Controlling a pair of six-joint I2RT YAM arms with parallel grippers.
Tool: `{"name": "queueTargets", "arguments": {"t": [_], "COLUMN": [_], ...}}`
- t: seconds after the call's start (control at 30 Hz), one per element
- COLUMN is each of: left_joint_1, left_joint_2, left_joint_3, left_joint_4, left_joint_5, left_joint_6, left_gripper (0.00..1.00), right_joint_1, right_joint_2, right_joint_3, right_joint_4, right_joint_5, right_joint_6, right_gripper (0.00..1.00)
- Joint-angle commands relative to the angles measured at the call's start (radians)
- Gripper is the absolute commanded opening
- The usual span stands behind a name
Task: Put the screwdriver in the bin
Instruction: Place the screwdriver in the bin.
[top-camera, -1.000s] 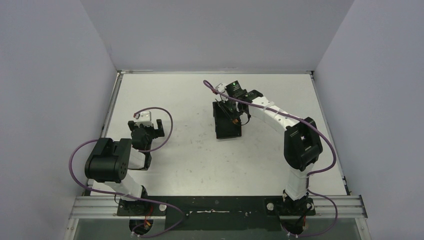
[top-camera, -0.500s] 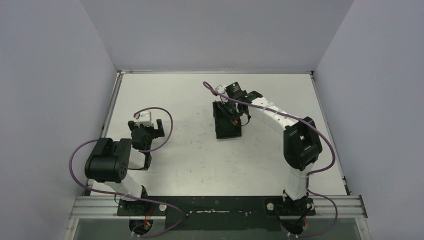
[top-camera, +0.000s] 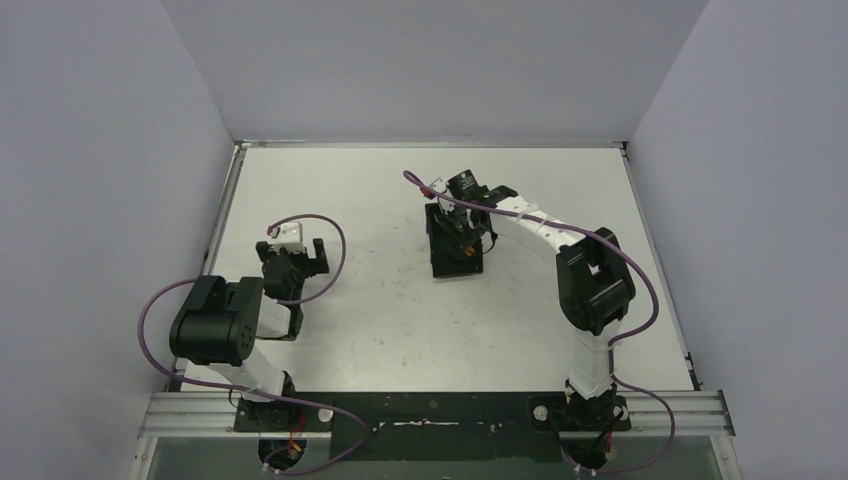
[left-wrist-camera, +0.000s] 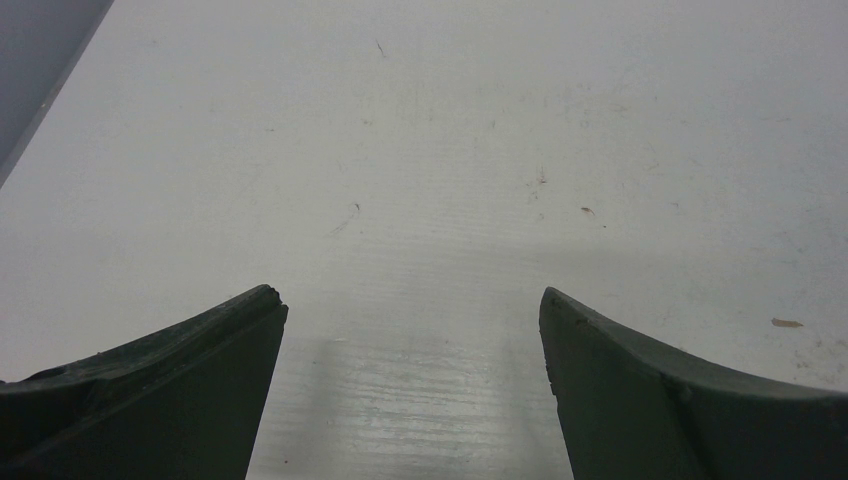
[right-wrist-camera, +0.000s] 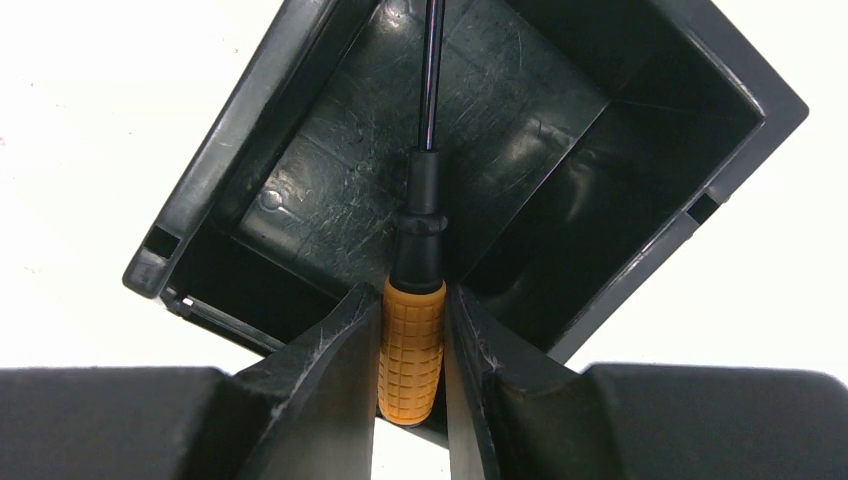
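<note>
The right pincer (right-wrist-camera: 412, 300) clamped the short orange-handled screwdriver (right-wrist-camera: 411, 345), shaft apparently inside the black plastic bin (right-wrist-camera: 330, 170); next called for letting go.

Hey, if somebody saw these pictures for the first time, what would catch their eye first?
The orange-handled screwdriver stands out most: the right jaws are shut on its handle, with its dark shaft reaching over the floor of the black bin near the middle of the table. The left jaws hang open above the table at the near left, holding nothing.
</note>
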Motion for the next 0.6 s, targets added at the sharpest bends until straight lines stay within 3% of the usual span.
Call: {"name": "queueTargets", "arguments": {"t": [0.0,0.57], "left_joint_1": [-0.001,-0.001], "left_joint_2": [-0.016,-0.014], "left_joint_3": [0.006,0.006], "left_joint_4": [0.037,0.037], "left_joint_5": [-0.004,-0.005], "left_joint_6": [0.001,0.002], "left_gripper": [0.97,0.97], "right_joint_1": [0.005,0.006], "right_joint_2": [0.017,0.020], "right_joint_3": [0.004,0.011], "right_joint_4": [0.038,0.043], "right_joint_5": [0.015,0.012], "right_joint_6": [0.001,0.025], "right_gripper": [0.13,0.40]}}
